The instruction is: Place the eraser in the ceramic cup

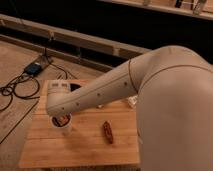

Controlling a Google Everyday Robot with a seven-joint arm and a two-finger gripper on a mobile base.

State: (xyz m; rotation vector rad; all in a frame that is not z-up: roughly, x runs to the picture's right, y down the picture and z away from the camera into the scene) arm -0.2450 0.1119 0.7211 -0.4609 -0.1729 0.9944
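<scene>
**Camera view.** I am reaching my cream-coloured arm [105, 90] from the right across the light wooden slatted counter [85, 150]. My claw [60, 118] is tilted downward from the wrist, directly over the mouth of the plain white cylindrical ceramic cup [65, 128], which is standing upright near the counter's left edge. The wrist is covering most of the claw, so I cannot tell whether it is gripping or has let go.

At the cup's mouth a small dark piece with red-orange marking is showing. I am taking this to be the flat dark rectangular eraser [62, 121]. It is sitting right under the claw, at or just inside the rim. Whether it is resting in the cup or hanging above it cannot be made out.

Handling, as a judgement: I am expecting the eraser to be light, slightly yielding and grippy, not fragile. The best hold is across its narrow width, near mid-length. The cup is the delicate item: hard, brittle and easily tipped, so I am treating its rim as a no-contact zone.

A narrow reddish-brown oblong piece [107, 132] is lying flat towards the middle of the counter, well apart from the cup.
</scene>
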